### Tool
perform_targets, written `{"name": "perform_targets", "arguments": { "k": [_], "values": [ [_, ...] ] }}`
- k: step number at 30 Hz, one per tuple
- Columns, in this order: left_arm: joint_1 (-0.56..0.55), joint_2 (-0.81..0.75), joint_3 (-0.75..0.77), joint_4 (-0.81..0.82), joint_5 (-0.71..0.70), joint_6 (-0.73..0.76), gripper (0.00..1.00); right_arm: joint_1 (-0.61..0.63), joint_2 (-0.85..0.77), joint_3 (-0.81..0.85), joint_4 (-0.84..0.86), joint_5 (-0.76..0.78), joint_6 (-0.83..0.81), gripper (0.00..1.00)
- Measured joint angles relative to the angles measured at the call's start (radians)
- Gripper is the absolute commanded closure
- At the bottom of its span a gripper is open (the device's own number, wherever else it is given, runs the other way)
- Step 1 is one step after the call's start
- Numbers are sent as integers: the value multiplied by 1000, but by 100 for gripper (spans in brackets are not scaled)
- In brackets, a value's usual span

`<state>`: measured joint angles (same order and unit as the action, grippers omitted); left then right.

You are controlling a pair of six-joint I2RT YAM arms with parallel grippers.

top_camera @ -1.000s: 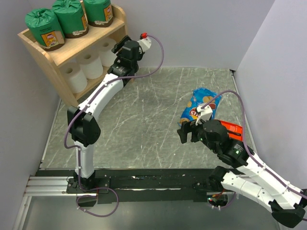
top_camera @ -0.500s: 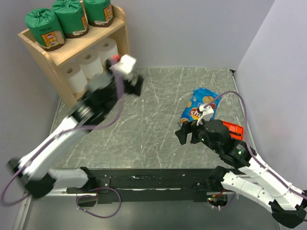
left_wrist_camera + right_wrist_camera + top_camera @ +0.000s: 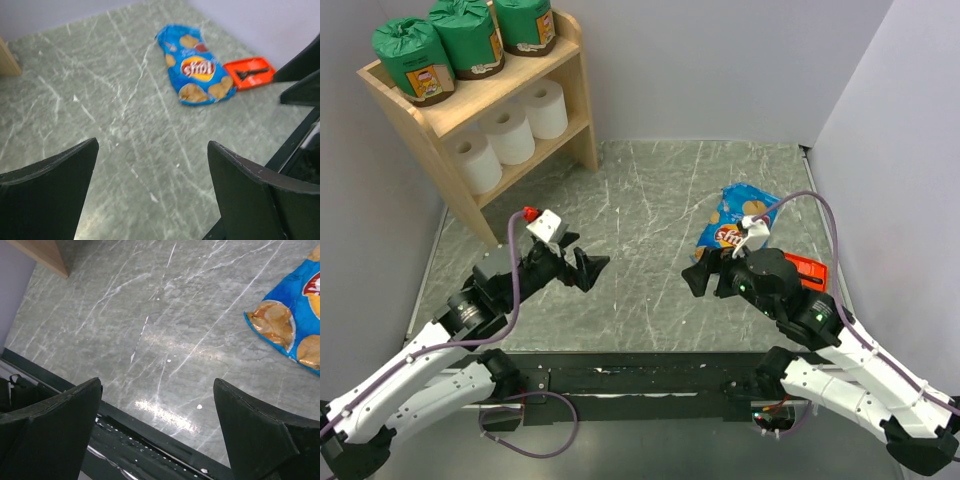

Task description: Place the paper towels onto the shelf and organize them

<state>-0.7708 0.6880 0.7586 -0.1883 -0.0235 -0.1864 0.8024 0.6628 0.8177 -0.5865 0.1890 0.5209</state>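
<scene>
The wooden shelf (image 3: 582, 95) stands at the far left. Three green-wrapped paper towel rolls (image 3: 465, 38) sit on its top tier. Three bare white rolls (image 3: 508, 135) sit on its lower tier. My left gripper (image 3: 588, 270) is open and empty, raised over the table's left middle, far from the shelf. In the left wrist view its fingers (image 3: 47, 192) frame bare table. My right gripper (image 3: 705, 280) is open and empty near the table's front right; its fingers (image 3: 50, 432) show in the right wrist view over the table's front edge.
A blue snack bag (image 3: 735, 222) lies right of centre, also in the left wrist view (image 3: 197, 70) and the right wrist view (image 3: 290, 325). A flat red packet (image 3: 810, 272) lies beside it, against the right wall. A black rail (image 3: 640, 375) runs along the near edge.
My left arm has swung back from the shelf's lower tier to the left middle of the table, gripper empty. The right arm has barely moved.
</scene>
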Motion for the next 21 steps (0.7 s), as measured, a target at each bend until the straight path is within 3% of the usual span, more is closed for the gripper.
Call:
{"name": "perform_targets", "arguments": {
  "k": [9,21],
  "values": [
    [-2,-8,20,12,21,-39,4,0,89,1,37,-43,14,0],
    [-3,4,20,10,35,-45,4,0,85,2,52,-48,10,0]
  ]
}}
